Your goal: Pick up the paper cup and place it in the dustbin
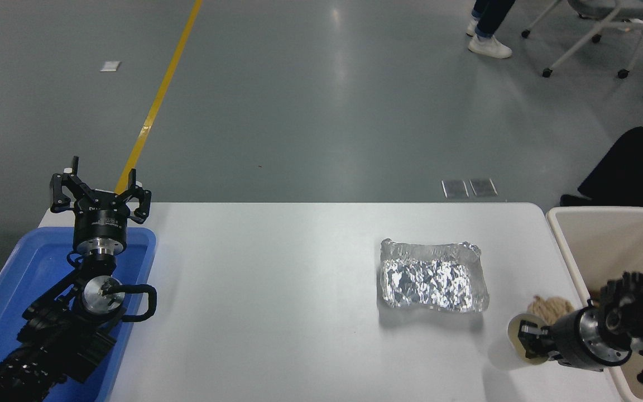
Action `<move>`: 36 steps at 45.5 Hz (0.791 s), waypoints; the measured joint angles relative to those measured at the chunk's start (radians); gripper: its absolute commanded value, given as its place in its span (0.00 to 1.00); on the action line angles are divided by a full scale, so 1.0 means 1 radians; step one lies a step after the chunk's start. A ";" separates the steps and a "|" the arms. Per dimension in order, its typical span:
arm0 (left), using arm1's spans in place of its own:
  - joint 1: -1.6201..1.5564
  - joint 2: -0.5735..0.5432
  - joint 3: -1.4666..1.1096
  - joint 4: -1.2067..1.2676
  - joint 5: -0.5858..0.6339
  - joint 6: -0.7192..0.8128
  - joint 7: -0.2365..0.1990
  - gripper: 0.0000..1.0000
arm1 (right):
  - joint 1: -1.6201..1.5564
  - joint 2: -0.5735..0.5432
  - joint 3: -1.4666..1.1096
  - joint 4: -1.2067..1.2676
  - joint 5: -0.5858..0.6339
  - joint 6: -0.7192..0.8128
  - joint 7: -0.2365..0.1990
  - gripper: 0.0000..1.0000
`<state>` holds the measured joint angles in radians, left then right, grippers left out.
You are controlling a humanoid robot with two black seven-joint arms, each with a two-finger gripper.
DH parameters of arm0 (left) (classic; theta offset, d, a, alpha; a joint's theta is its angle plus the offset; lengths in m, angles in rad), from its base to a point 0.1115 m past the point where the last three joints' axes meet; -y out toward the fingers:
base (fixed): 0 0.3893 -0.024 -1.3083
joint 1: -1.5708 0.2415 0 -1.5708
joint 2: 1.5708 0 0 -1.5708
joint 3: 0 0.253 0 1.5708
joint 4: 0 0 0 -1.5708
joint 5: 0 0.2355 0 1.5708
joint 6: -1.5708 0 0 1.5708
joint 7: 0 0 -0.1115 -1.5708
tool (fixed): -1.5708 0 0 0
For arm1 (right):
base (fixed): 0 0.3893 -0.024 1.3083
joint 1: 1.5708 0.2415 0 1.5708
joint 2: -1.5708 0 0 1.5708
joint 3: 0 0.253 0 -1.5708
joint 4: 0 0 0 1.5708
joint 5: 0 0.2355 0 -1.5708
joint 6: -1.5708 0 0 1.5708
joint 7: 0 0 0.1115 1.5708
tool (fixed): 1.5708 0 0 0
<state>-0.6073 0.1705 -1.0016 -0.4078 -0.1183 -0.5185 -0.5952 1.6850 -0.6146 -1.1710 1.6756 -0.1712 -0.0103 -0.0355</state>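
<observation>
The white paper cup [517, 341] is held in my right gripper [529, 339] near the table's front right corner, one finger inside its rim. It looks lifted off the table, its mouth tipped toward the camera. The gripper is shut on the cup. The cream-beige dustbin [570, 262] stands just right of the table edge, beside the cup. My left gripper [100, 192] is parked open over the blue tray at the lower left.
A crinkled silver foil tray [432, 276] lies left of and behind the cup. A crumpled brown paper wad [547, 306] sits just behind the cup, partly hidden. A blue tray [14, 290] is at the left. A person's legs and a chair are far off.
</observation>
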 measured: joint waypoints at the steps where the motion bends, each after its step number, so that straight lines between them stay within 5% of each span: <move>1: 0.000 0.000 0.000 0.000 0.000 0.000 0.000 0.99 | 0.034 -0.005 -0.006 0.006 0.000 0.016 0.001 0.00; 26: 0.000 0.000 0.000 0.000 0.000 0.000 0.000 0.99 | 0.721 -0.129 -0.136 0.065 0.000 0.620 0.002 0.00; 36: 0.000 0.000 0.000 0.000 0.000 0.000 0.000 0.99 | 0.933 -0.154 -0.155 0.068 0.000 0.735 0.004 0.00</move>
<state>-0.6075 0.1703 -1.0017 -0.4080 -0.1181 -0.5185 -0.5952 2.6185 -0.7687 -1.3256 1.7439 -0.1716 0.7247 -0.0311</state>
